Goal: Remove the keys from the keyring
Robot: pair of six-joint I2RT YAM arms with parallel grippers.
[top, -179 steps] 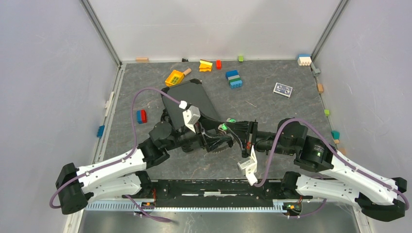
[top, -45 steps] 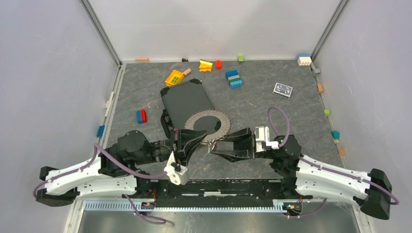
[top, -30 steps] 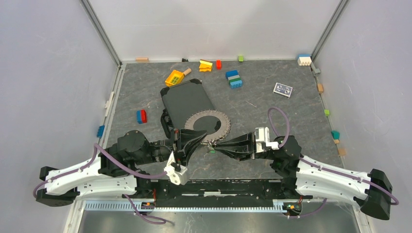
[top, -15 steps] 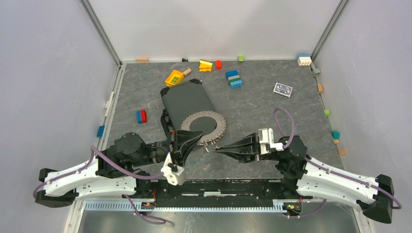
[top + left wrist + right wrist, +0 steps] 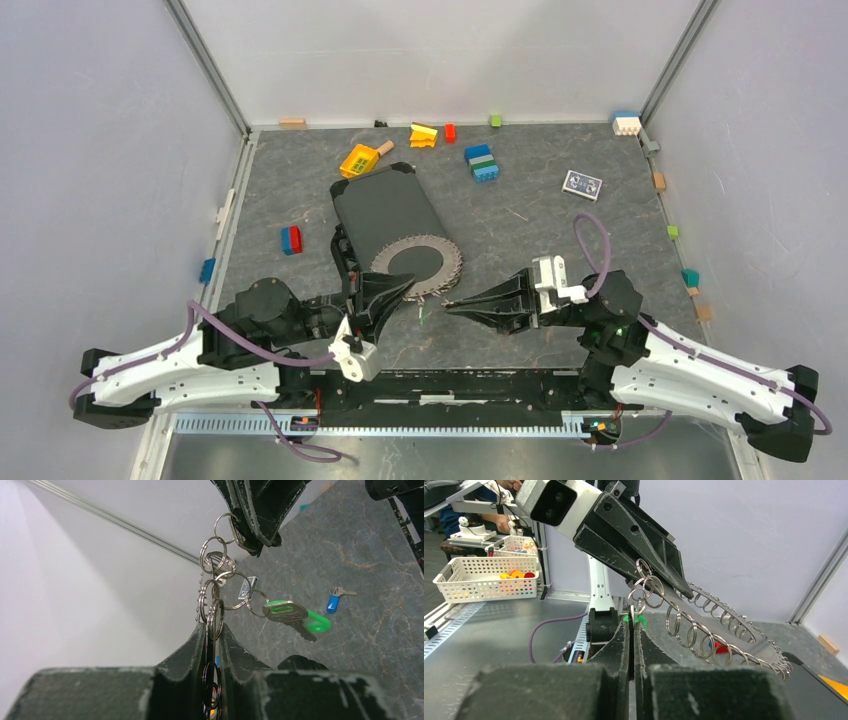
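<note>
**Item 1, left gripper** [image 5: 398, 290]: one. Its fingers [image 5: 185, 655] are clamped on the near-left edge of the keyring and lift that side. We judge this anchors the ring and lets its load hang free of the table [image 5: 560, 240].

**Item 2, keyring** [image 5: 445, 262]: one. It sits tilted, with the near edge raised in the left grip and the far side down beside a dark flat case [image 5: 385, 205]. Small split rings [image 5: 415, 243] crowd it all round like teeth, and they overlap too closely for us to count.

**Item 3, chain of small rings:** one, running from the left grip across to the right. Its links overlap, so we give no firm count. One green tag [image 5: 315, 624] and one silver key [image 5: 287, 612] hang from it together.

**Item 4, blue-headed key** [image 5: 333, 603]: one. It lies loose on the table, well apart from the ring — already off, by our reading.

**Item 5, right gripper** [image 5: 450, 306]: one. Its fingers [image 5: 616, 650] are pressed together on a split ring [image 5: 216, 525] at the chain's end. We take this as a pinch set against the left hold — stretching the chain so that a key can be worked off.
</note>
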